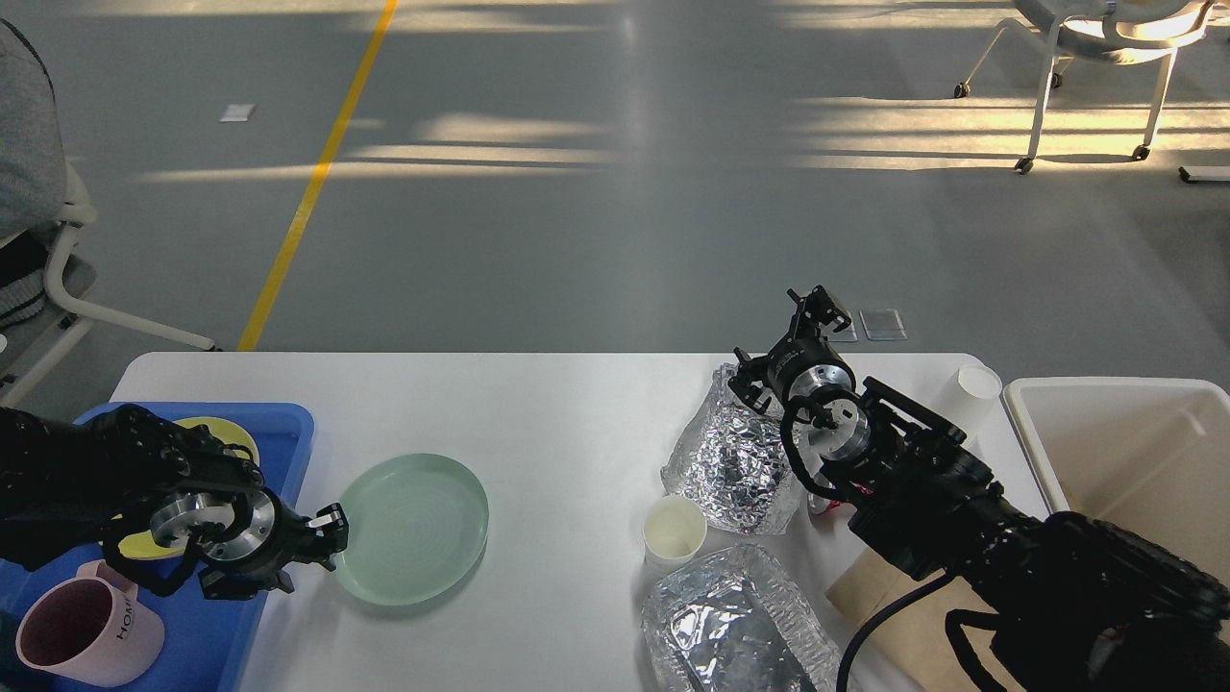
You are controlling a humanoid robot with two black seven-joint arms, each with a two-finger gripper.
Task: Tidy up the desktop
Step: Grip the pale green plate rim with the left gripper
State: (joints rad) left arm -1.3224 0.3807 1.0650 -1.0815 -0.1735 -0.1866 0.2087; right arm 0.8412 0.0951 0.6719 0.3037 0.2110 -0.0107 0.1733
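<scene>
Reaching for the pale green plate (pixel 411 527): left tool (pixel 322 543) sits at the plate's left rim, fingers parted, nothing gripped yet. Judgement: the step in hand is seizing this rim to carry the plate to the blue tray (pixel 279 423) just left of it. To do it well, slide one finger under the lip and one over, clench firmly, lift level, and clear the tray wall before lowering beside the yellow plate (pixel 226 434). Pink mug (pixel 82 636) lies left of the green plate, in the tray.

Right tool (pixel 802 332) hovers well right of the plate, above crumpled foil (pixel 735 461); fully open, holding nothing.

White tabletop (pixel 557 404) lies under the plate; long axis left-right across the view, flat, facing up.
</scene>
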